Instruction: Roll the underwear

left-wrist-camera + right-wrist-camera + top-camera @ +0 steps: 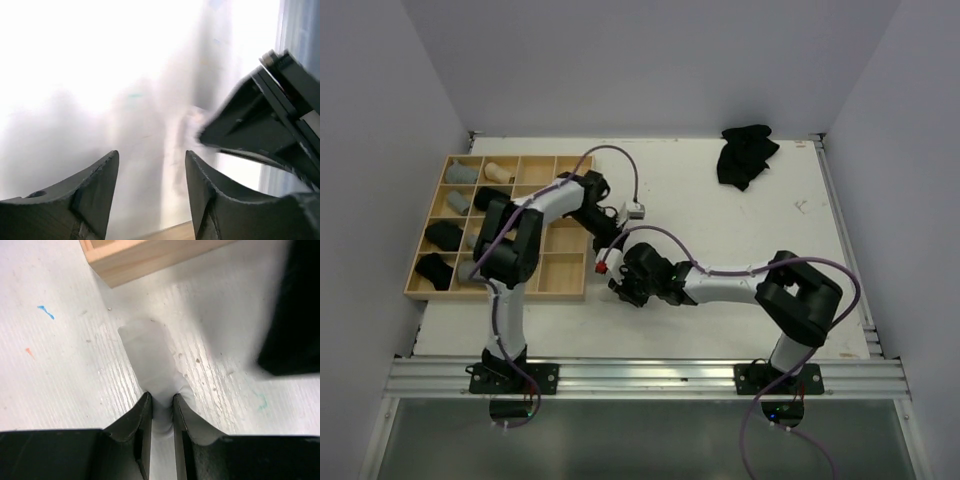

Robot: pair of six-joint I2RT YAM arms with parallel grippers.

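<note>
The right tool (160,397) is clenched on a rolled white cloth underwear piece (147,352), which lies on the white surface (60,365) and stretches forward from the tool's tips. A light wooden grid tray (140,255) sits just beyond it. The left tool (152,155) hangs released close beside the right one, with nothing between its fingers.

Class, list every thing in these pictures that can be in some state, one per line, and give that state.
left gripper: open, nothing between its fingers.
right gripper: shut on the white underwear.
white underwear: rolled into a narrow bundle, one end pinched.
black underwear: crumpled heap, unrolled.
rolled underwear: rolled, sitting in tray compartments.
wooden tray: partly filled, several compartments empty.
</note>
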